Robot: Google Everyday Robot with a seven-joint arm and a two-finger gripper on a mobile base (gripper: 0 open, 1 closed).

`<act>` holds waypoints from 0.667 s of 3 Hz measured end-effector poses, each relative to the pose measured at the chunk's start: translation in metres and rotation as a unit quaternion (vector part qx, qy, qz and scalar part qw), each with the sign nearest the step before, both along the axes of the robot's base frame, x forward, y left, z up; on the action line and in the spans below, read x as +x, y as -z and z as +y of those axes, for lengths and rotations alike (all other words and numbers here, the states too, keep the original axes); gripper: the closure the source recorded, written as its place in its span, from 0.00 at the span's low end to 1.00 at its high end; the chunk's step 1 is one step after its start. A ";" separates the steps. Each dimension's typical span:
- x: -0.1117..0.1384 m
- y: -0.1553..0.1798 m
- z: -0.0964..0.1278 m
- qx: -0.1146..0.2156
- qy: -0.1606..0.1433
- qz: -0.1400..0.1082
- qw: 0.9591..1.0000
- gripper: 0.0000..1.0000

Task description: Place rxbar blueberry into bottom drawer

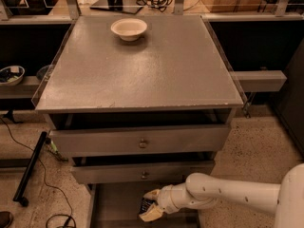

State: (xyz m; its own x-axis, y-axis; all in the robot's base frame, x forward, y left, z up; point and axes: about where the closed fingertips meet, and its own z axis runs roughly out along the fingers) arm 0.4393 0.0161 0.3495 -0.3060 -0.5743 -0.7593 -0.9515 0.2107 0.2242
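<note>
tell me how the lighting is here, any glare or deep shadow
Camera view: warm, dim light; the cabinet top shows a soft sheen, no hard glare; the bowl is well lit; the bottom drawer sits in shadow, so the dark bar, gripped by the claw over that drawer, barely stands out.
</note>
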 end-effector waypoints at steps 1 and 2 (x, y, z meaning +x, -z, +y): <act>0.004 0.027 -0.002 -0.001 0.020 0.010 1.000 1.00; 0.003 0.066 -0.006 0.010 0.041 0.036 0.998 1.00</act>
State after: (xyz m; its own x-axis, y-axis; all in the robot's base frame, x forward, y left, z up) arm 0.4426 0.0103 0.2836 -0.4057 -0.5303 -0.7445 -0.9125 0.2815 0.2967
